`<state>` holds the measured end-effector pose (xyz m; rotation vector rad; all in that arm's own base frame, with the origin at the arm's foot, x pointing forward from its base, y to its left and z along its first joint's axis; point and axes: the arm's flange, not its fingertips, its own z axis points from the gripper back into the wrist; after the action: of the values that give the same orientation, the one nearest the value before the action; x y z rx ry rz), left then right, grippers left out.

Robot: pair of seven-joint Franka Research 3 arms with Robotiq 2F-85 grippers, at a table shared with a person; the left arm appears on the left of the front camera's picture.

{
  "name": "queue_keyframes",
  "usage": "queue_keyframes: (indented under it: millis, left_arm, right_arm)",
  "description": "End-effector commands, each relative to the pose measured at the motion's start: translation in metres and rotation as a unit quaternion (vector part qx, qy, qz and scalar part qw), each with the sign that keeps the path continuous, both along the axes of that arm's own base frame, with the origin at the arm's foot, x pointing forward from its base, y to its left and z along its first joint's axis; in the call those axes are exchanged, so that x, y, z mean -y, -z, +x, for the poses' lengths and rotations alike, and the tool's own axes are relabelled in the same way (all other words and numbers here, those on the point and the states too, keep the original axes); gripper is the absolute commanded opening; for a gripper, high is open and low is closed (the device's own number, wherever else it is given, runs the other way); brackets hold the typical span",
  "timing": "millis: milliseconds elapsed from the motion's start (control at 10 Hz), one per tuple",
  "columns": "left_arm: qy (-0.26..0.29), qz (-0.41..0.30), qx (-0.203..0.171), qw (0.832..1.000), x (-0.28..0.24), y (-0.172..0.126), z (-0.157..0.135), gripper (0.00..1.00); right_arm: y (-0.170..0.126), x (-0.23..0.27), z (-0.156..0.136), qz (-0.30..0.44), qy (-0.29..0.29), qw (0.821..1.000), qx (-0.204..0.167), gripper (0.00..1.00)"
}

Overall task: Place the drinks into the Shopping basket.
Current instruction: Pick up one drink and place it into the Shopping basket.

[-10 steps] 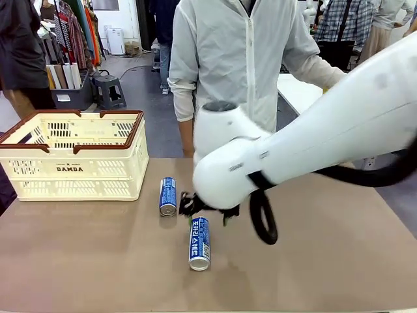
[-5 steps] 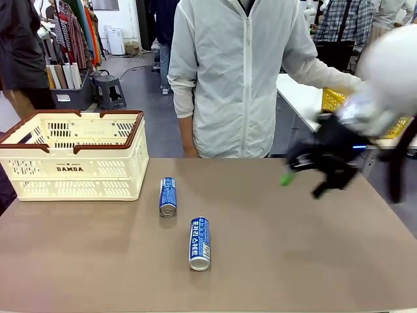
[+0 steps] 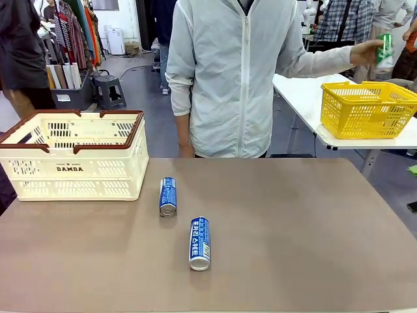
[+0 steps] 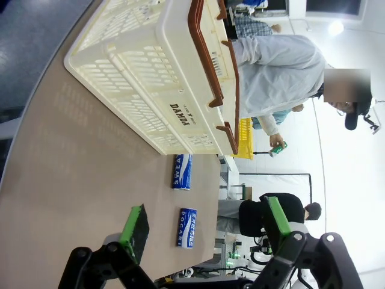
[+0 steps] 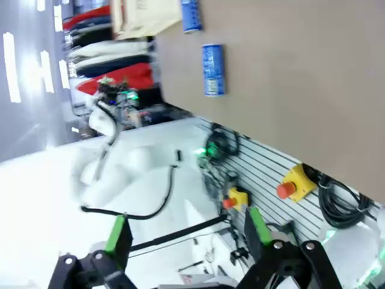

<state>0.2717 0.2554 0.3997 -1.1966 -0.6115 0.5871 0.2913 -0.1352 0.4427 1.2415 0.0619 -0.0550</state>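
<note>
Two blue-and-white drinks lie on their sides on the brown table, one (image 3: pixel 168 196) near the Shopping basket (image 3: pixel 78 171) and one (image 3: pixel 200 243) closer to me. The cream Shopping basket with its brown rim stands at the table's far left. Beyond the table, a person's hand holds a green drink (image 3: pixel 385 49) up over a yellow basket. The left wrist view has my left gripper (image 4: pixel 204 220) open in the air, facing the Shopping basket (image 4: pixel 138 72) and both blue drinks (image 4: pixel 182 171) (image 4: pixel 187 227). My right gripper (image 5: pixel 187 232) is open and empty, high off the table, with both drinks (image 5: pixel 212 69) (image 5: pixel 190 15) far off.
The person in a pale jacket (image 3: pixel 228 78) stands at the table's far edge. A yellow mesh basket (image 3: pixel 368 107) sits on a white side table at the back right. The brown tabletop (image 3: pixel 293 228) is bare right of the cans.
My right arm, which was over the two blue cans, has swung away to the right and left the front view. The person's hand with the green can has come into sight.
</note>
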Motion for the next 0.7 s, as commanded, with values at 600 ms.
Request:
queue_keyframes:
  millis: [600]
  left_arm:
    - [0.025, -0.010, 0.001, 1.000, 0.019, -0.035, -0.004, 1.00]
  right_arm:
    - [0.000, 0.000, 0.000, 0.000, 0.000, 1.000, 0.000, 1.00]
